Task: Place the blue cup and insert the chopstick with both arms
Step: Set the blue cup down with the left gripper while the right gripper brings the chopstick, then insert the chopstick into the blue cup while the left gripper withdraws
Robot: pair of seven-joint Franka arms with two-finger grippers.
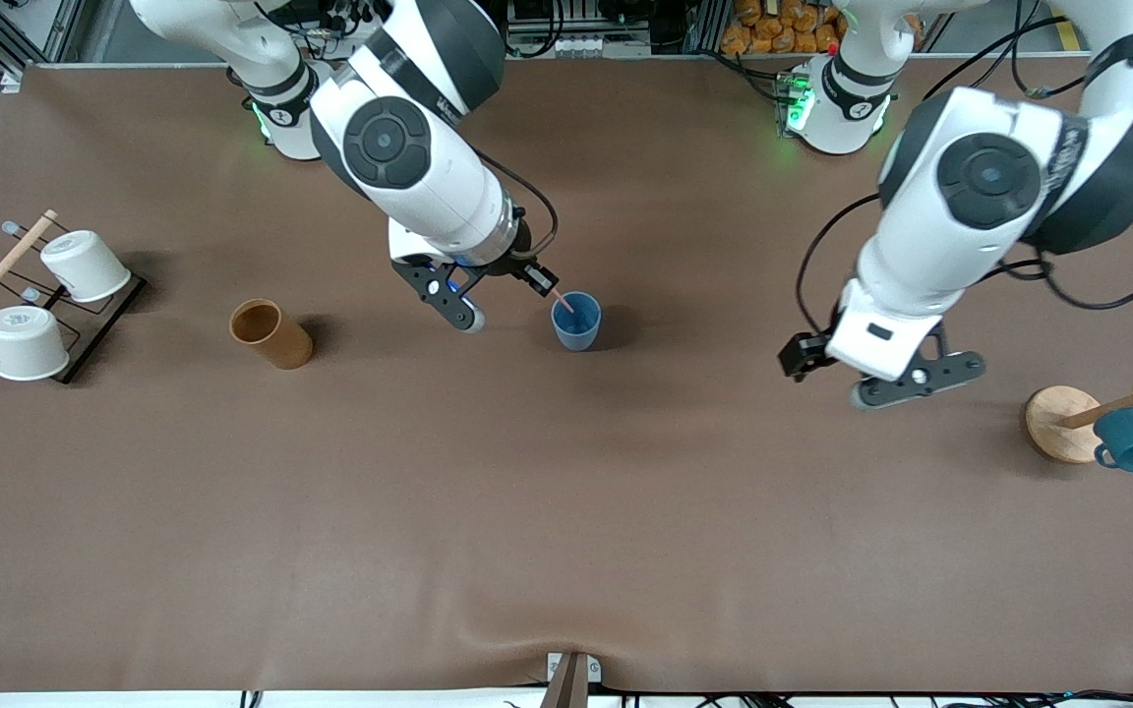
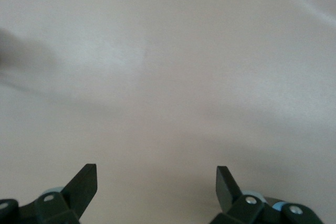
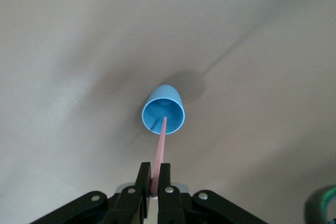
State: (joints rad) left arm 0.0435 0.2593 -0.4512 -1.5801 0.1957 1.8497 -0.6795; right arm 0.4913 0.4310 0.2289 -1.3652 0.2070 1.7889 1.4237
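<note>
Right wrist view: right gripper (image 3: 154, 182) clamps chopstick (image 3: 160, 150), tip already inside upright blue cup (image 3: 163, 114) mid-table, so lower straight and release only once seated; left gripper (image 2: 156, 179) moves wide open over bare table (image 1: 566, 511).

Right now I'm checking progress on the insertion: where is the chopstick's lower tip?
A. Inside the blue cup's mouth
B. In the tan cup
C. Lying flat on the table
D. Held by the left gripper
A: the right gripper is shut on the chopstick, whose tip sits inside the upright blue cup.
</note>
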